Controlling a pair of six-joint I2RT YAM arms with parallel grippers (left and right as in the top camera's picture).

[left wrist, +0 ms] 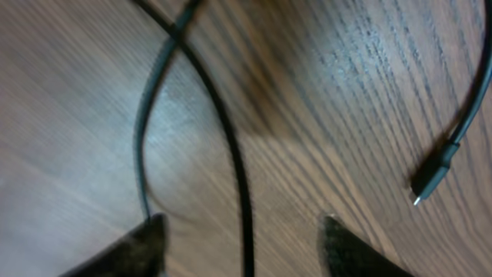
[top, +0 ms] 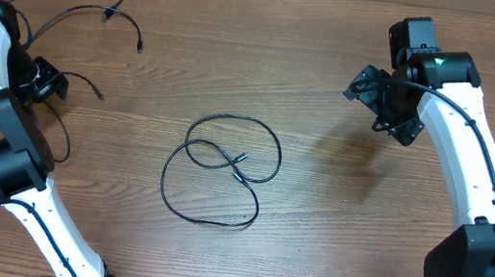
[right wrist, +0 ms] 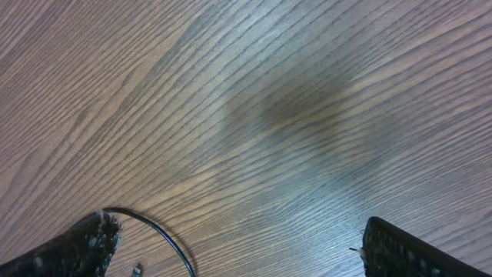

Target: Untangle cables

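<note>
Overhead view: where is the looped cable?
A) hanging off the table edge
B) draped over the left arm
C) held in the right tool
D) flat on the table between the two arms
D: the looped cable lies flat on the table at mid-frame, with nothing touching it.

Bright, even light falls from above on a brown wooden table [top: 312, 235]; the overhead view is sharp, with one faint soft shadow [top: 361, 159] beside the right arm [top: 466, 140]. The left wrist view is blurred on the left: the black cables [left wrist: 231, 146] there look smeared, and a pale sheen [left wrist: 177, 115] sits beside a dark shadow patch. The right wrist view shows crisp wood grain around a diffuse shadow, its dark fingers [right wrist: 84, 246] soft-edged.
</note>
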